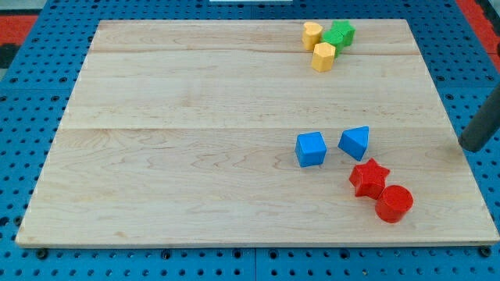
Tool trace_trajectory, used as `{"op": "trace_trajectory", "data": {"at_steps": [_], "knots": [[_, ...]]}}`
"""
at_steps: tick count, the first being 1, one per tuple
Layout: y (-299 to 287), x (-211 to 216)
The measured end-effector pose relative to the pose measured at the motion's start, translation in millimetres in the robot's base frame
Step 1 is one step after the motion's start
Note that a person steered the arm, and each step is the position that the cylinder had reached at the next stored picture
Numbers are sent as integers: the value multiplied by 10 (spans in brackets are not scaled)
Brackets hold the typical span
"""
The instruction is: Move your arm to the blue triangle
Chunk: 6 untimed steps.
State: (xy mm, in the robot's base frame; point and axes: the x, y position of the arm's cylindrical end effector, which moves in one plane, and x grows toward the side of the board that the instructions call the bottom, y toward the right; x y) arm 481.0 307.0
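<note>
The blue triangle [355, 142] lies on the wooden board right of centre. A blue cube [311, 149] sits just to its left, with a small gap between them. My rod comes in from the view's right edge, and my tip [470, 146] rests at the board's right edge. It is well to the right of the blue triangle, at about the same height in the view, and touches no block.
A red star [369, 177] and a red cylinder [394, 204] lie just below the triangle, touching each other. At the view's top, a yellow heart [312, 34], a green star [340, 33] and a yellow hexagon [323, 56] form a cluster. A blue pegboard [31, 94] surrounds the board.
</note>
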Motion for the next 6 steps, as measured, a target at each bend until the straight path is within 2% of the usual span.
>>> {"op": "trace_trajectory", "data": {"at_steps": [4,6], "knots": [[-74,51],[-573,194]]}}
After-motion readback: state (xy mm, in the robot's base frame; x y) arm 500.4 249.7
